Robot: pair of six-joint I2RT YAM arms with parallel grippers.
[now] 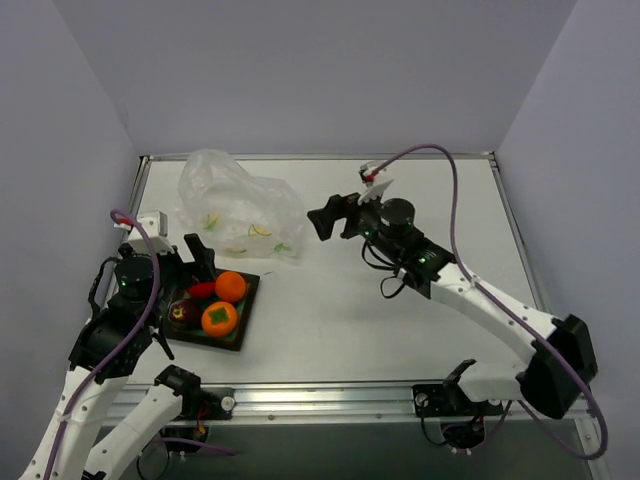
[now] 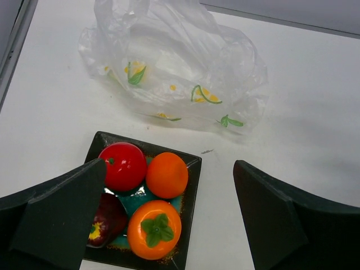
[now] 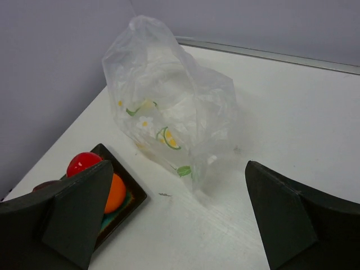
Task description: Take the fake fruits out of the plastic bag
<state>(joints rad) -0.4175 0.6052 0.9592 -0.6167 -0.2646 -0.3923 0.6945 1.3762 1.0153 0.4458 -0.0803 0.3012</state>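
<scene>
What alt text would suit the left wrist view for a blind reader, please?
A square dark-rimmed teal dish holds four fake fruits: a red one, an orange, a persimmon and a dark maroon one. Beyond it on the white table lies a crumpled clear plastic bag printed with citrus slices; the open fingers frame the bottom corners.
</scene>
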